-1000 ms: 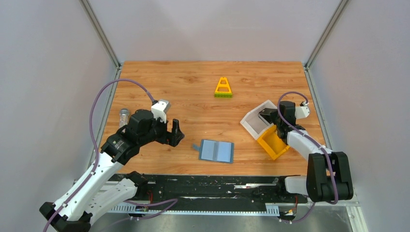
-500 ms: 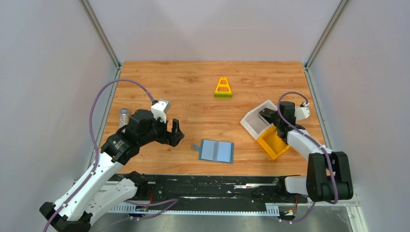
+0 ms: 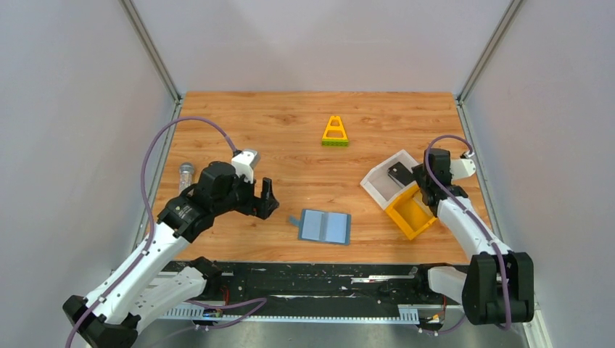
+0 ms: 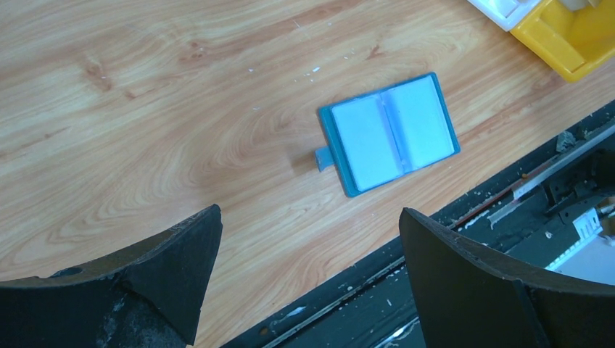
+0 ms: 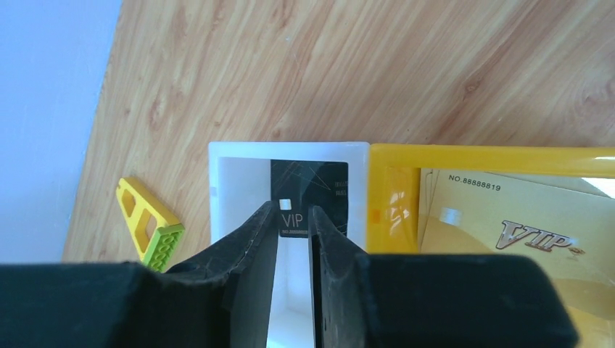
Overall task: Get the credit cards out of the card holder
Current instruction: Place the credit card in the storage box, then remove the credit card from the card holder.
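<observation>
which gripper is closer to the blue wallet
Left. The left gripper hovers just left of the wallet; the right gripper is far off, over the white bin.

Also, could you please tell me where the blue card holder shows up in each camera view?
Top external: the card holder lies open, low in the middle, near the table's front edge.
Left wrist: the card holder lies open, right of centre in the upper half.
Right wrist: not in it.
Shared landmark: the yellow bin, seen in all three views.
</observation>
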